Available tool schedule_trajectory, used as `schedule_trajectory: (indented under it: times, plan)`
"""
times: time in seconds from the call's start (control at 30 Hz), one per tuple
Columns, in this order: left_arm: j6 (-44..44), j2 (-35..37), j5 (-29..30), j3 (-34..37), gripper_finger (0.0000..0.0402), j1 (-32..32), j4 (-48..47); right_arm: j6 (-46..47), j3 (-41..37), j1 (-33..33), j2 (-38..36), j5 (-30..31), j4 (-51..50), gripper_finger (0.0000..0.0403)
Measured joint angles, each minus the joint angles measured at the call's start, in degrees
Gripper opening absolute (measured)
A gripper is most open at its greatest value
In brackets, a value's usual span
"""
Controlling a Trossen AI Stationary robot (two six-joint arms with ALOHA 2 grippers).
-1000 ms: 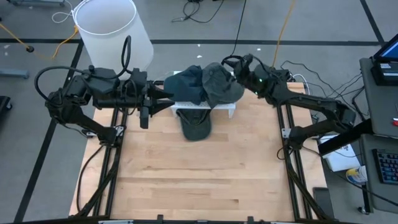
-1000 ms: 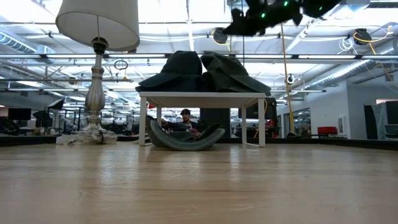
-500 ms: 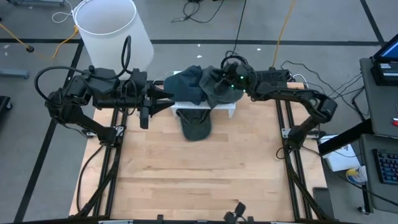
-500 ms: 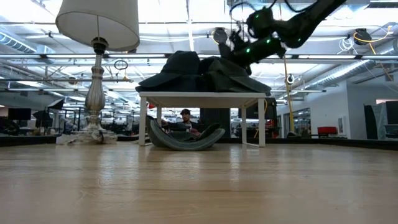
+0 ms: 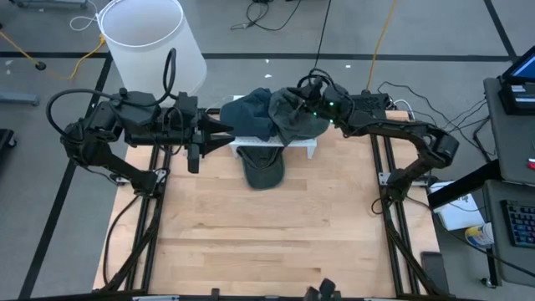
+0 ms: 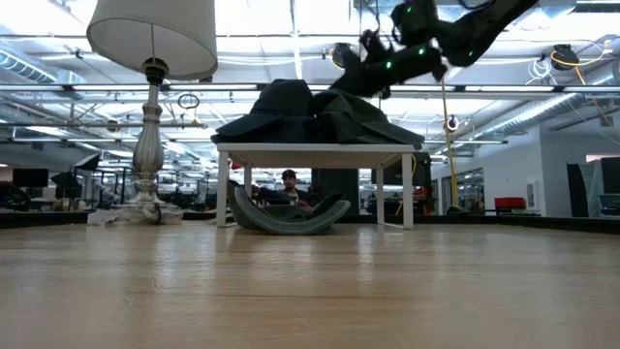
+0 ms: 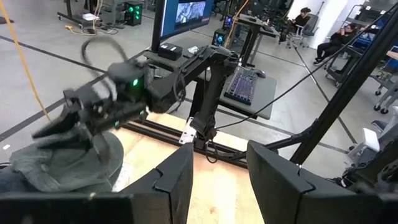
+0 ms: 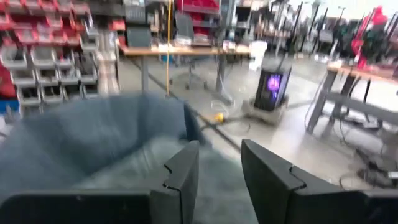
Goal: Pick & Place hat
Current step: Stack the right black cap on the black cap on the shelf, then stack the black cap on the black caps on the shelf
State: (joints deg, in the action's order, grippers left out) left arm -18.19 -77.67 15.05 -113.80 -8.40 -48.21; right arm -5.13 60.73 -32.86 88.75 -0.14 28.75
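Note:
Two hats lie on top of a small white stand (image 5: 305, 149): a dark blue one (image 5: 249, 115) and a grey-green one (image 5: 299, 121), seen side by side in the low view as dark shapes. A third hat (image 5: 263, 169) lies upside down on the table under the stand (image 6: 286, 215). My right gripper (image 5: 289, 95) is open and slants down just over the grey-green hat (image 8: 143, 168), fingers apart (image 8: 221, 168). My left gripper (image 5: 222, 134) waits open at the stand's left side (image 7: 221, 171).
A lamp with a white shade (image 5: 144, 35) stands at the table's far left corner (image 6: 147, 107). Wooden table top (image 5: 267, 234) stretches toward the near edge. Beyond the table are desks, monitors and seated people.
My right gripper has moved a little sideways by the hats, dropping from high above the stand to just over the grey-green hat and tipping its fingers downward. The hats have kept their places.

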Motion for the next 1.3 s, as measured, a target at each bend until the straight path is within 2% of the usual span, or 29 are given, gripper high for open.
schedule_trajectory:
  times: [0.2,0.37,0.53,0.63,0.83,1.0,1.17,1.3]
  plan:
    - [-0.6,0.0,-1.1,0.0,0.0152,0.0,0.0,-1.1,0.0,2.1,-5.8,0.1,-2.5,0.0112]
    - [-0.5,-0.3,-1.1,0.0,0.0152,0.0,-0.8,4.0,0.0,6.7,-12.8,0.3,-14.5,0.0112]
    - [-0.6,-0.4,-1.1,0.0,0.0152,0.0,-2.8,4.0,0.0,15.8,-18.8,7.7,-25.5,0.0112]
    - [-0.6,-0.7,-1.1,0.0,0.0152,0.0,-3.6,7.5,0.0,21.7,-21.1,13.7,-29.9,0.0112]
    - [-0.6,-1.6,-1.5,0.0,0.0152,-0.3,-4.0,28.3,0.0,31.7,-22.5,21.5,-38.4,0.0112]
    - [-0.8,-2.5,-2.2,0.1,0.0152,-0.3,-5.3,50.6,0.0,36.6,-21.0,22.8,-44.7,0.0112]
    - [-1.4,-3.2,-2.2,0.0,0.0152,-0.3,-5.8,65.7,-4.5,39.0,-19.5,24.1,-44.3,0.0112]
    - [-1.5,-3.4,-3.0,0.0,0.0152,-0.3,-5.6,73.2,-13.5,39.7,-19.2,24.1,-34.6,0.0118]
